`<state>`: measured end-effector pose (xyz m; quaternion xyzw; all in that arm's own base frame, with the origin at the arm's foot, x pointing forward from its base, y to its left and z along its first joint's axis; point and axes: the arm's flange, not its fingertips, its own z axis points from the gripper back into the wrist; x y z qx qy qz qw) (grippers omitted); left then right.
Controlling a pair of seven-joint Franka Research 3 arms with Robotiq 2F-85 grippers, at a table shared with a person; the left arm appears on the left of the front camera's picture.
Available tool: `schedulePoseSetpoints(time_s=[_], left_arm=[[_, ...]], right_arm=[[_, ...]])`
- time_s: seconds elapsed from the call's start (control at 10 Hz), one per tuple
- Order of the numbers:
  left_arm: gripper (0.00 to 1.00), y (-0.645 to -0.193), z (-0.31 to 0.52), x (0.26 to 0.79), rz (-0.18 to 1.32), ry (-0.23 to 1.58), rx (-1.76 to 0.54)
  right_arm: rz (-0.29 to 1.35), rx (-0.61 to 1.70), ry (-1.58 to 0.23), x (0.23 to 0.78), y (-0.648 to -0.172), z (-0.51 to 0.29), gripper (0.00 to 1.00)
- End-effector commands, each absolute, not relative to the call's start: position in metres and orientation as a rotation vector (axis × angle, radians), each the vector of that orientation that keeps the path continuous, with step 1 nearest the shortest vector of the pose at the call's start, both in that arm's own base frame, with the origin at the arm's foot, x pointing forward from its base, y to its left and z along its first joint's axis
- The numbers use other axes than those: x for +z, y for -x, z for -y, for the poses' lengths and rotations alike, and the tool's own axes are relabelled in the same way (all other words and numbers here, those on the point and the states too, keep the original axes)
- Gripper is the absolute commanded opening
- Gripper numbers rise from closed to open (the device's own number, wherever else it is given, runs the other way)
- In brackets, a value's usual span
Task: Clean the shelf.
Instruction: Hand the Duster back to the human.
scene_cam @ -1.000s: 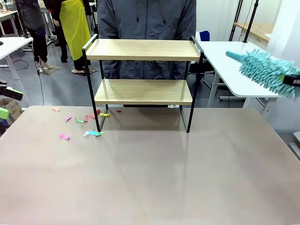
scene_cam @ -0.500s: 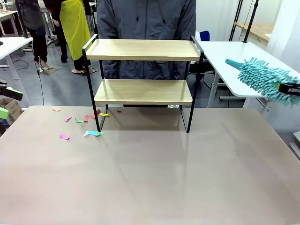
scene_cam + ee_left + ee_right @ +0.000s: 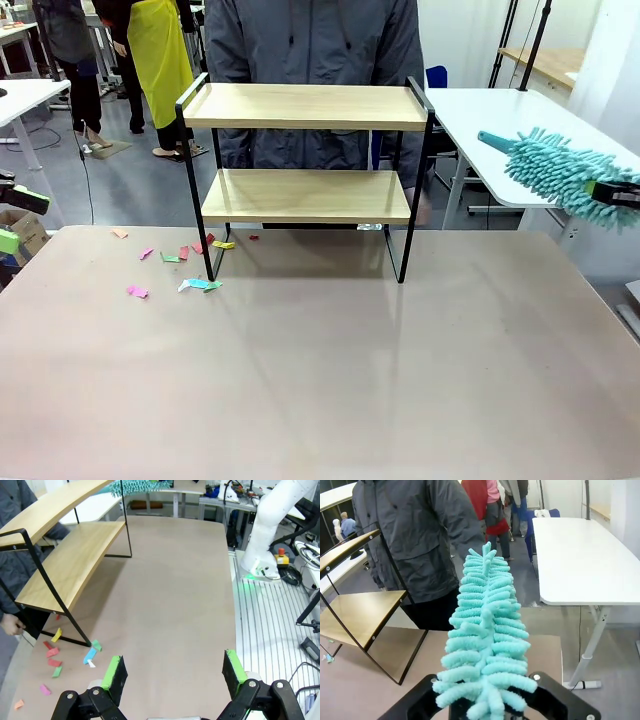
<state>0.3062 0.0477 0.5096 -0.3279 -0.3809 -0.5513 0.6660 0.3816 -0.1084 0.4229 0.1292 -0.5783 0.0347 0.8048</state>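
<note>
Standing at the far side of the big brown table, a person in a grey jacket waits right behind the shelf, presumably to watch or lend a hand with the cleaning. That shelf sits toward the far middle of the table, its two light wooden boards bare as far as I can see, its black end rails turned toward each arm, which leaves both tiers open to a sweep from the side.

Off to the right, raised above the table's edge and well apart from the shelf, the right gripper has its fingers pressed onto the head of a teal fluffy duster. The duster's handle points toward the shelf's right end, roughly level with the gap between the boards.

The left gripper hangs high over the near left part of the table with its green pads spread wide and nothing between them, seemingly just kept out of the way.

Smallest of all, bits of coloured paper lie scattered on the table by the shelf's left legs, looking like debris already brushed off the boards.
</note>
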Motion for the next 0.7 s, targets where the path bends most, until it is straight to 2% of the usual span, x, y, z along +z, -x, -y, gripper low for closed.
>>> schedulePoseSetpoints(time_s=[0.0,0.6], left_arm=[[1.00,-0.3066,-0.0467,0.5110,0.888,0.750,-1.250],[1.00,-0.3066,-0.0467,0.5110,0.888,0.750,-1.250]], right_arm=[[1.230,0.073,-0.284,0.4247,-0.3816,0.1086,0.17],[1.230,0.073,-0.284,0.4247,-0.3816,0.1086,0.17]])
